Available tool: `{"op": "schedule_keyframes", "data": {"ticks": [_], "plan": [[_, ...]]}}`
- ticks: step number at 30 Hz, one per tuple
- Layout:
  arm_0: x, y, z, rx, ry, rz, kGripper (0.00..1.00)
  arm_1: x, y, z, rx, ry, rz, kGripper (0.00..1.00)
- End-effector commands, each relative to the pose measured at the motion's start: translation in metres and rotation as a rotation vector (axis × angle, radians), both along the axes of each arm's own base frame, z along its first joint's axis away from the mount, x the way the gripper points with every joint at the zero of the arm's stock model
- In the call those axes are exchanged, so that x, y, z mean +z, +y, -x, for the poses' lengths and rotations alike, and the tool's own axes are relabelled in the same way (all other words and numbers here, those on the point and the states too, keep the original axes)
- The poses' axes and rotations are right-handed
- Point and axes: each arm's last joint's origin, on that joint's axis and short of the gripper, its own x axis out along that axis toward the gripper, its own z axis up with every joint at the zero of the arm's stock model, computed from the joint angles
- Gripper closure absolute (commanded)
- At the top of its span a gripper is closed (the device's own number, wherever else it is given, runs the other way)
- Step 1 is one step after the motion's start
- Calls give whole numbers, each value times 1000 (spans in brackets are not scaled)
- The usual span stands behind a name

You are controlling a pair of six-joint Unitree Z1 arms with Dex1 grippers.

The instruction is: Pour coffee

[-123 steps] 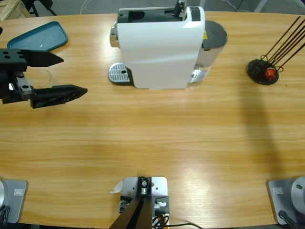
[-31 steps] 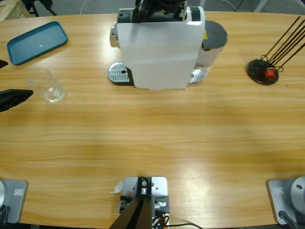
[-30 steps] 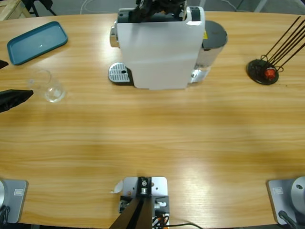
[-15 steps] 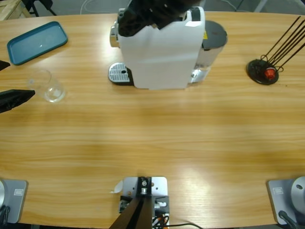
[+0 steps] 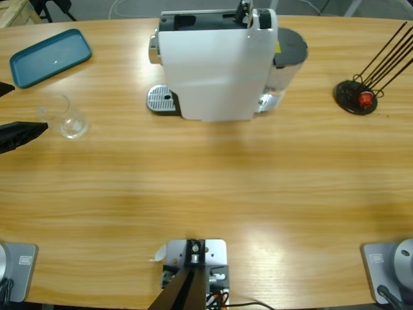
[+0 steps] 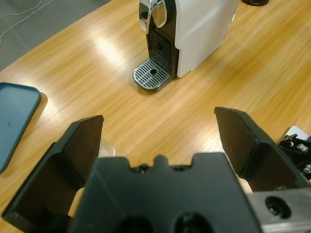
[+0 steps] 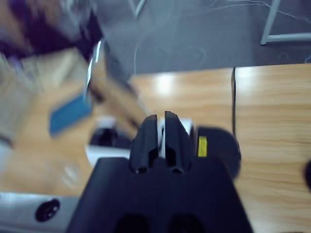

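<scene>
Left gripper [image 5: 16, 113] jaws spread wide, empty, at the left table edge. Glass [image 5: 64, 116] stands upright just right of its tips, well left of the coffee machine [image 5: 216, 61]; coffee in it too faint to confirm. Left wrist view shows only the glass rim by its left jaw but shows the drip tray [image 6: 153, 74] at an angle from above. Right gripper [image 7: 159, 141] jaws pressed together, up high, absent from the high view.

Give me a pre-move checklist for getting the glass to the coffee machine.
1. Left gripper open: ok, jaws wide apart.
2. Glass upright on the table, apart from the left gripper: ok.
3. Drip tray of the coffee machine free: ok.
4. Coffee in the glass: cannot tell.
5. Right gripper clear of the machine: ok, jaws shut, above it and out of the high view.
</scene>
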Motion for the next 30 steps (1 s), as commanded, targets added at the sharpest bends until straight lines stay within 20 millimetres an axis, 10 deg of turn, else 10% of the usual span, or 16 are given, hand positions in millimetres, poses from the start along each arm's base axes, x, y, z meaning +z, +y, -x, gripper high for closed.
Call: {"op": "schedule_keyframes", "data": {"ticks": [1, 15, 30], "plan": [[-5, 2, 1, 2, 16, 9, 9, -18, 30, -45, -77, 72, -207, 1000], [-4, 4, 4, -16, 18, 24, 8, -37, 83, -50, 155, 93, -260, 1000], [-5, 5, 5, -25, 27, 24, 4, -120, 143, -47, 310, 226, -54, 1000]]}}
